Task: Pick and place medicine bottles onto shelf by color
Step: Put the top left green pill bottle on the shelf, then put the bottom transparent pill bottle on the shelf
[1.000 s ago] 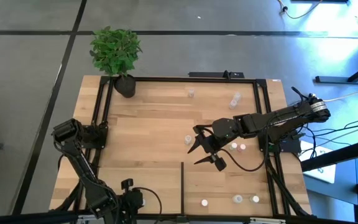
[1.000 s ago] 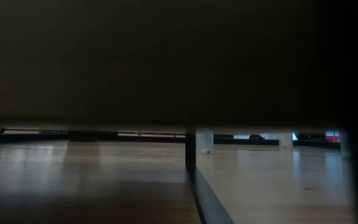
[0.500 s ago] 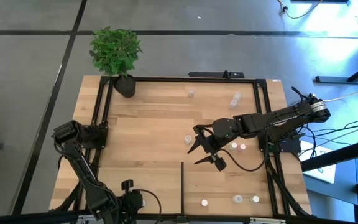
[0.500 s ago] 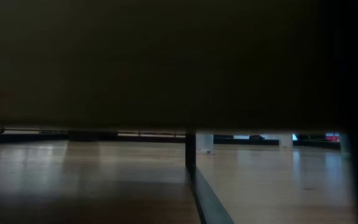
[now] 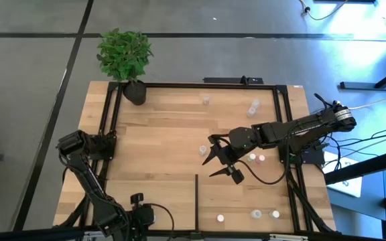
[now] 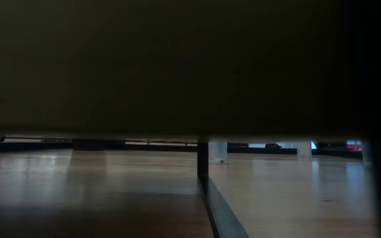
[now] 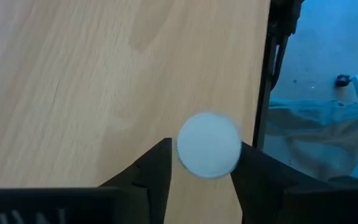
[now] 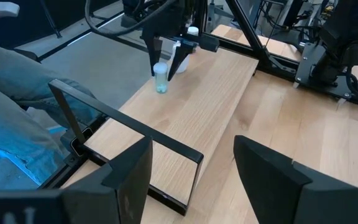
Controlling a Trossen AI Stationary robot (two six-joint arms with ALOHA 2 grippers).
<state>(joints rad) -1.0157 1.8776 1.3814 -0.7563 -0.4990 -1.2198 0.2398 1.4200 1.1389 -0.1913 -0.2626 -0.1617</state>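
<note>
The shelf point(image 5: 159, 127) is the raised light-wood board at the table's near left, with a short black divider bar point(image 5: 196, 194) at its right end. One medicine bottle point(image 8: 160, 78), clear with a white cap point(image 7: 208, 144), stands on its base on the shelf. My left gripper point(image 8: 165, 70) is over it, open, one finger on each side of the cap. Other bottles stand on the table at the back point(image 5: 206, 100), in the middle point(image 5: 204, 150) and at the near right point(image 5: 256, 214). My right gripper point(image 5: 211, 167) hovers open over the table's middle, with nothing between its fingers. My left gripper slants down from above, its fingers point(image 7: 157, 168) close on either side of the bottle's white cap point(image 7: 191, 124). A thin gap shows at one finger, and the other finger's edge meets the cap's rim. Whether it touches I cannot tell. The bottle stands upright on the shelf board.
A black plant pot point(image 5: 135, 92) with a green plant stands at the table's far-left corner. A person's legs in jeans point(image 8: 17, 106) show beyond the near-left rail. Bare board lies left of the divider bar.
</note>
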